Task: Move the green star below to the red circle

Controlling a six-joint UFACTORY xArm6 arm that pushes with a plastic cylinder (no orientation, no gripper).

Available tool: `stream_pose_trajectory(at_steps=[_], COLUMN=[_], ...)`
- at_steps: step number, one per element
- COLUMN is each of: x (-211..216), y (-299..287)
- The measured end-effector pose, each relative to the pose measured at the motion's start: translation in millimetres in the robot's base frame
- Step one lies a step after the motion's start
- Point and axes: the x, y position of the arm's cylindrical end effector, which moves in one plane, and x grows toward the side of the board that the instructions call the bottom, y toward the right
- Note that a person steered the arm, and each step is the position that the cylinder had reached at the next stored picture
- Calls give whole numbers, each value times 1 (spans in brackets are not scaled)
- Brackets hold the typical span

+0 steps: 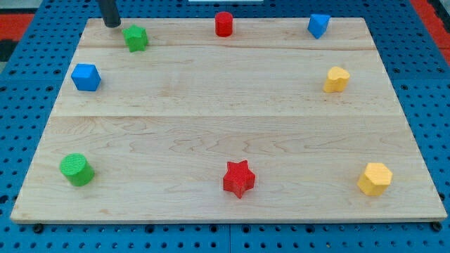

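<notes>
The green star point(136, 38) lies near the view's top left of the wooden board point(225, 140). The red circle point(223, 24), an upright cylinder, stands at the top edge near the middle, to the star's right and slightly higher. My tip point(112, 24) rests on the board just up and left of the green star, a small gap apart from it. The rod rises out of the view's top.
A blue cube point(86, 77) sits at the left, a green cylinder point(76, 170) at bottom left, a red star point(238, 178) at bottom centre. A yellow hexagon point(374, 178) is at bottom right, a yellow heart point(336, 79) at right, a blue block point(318, 25) at top right.
</notes>
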Motion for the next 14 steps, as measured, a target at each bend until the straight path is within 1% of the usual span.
stream_pose_trajectory(at_steps=[1,2,4,5,6,7,8,9,10,11,12,13,14], x=[66,86,17,-5,28,79,70,44,13,-6,29,82,110], y=[16,30,-24,-23,-1,36,39,-6,-32,-7,28,59,92])
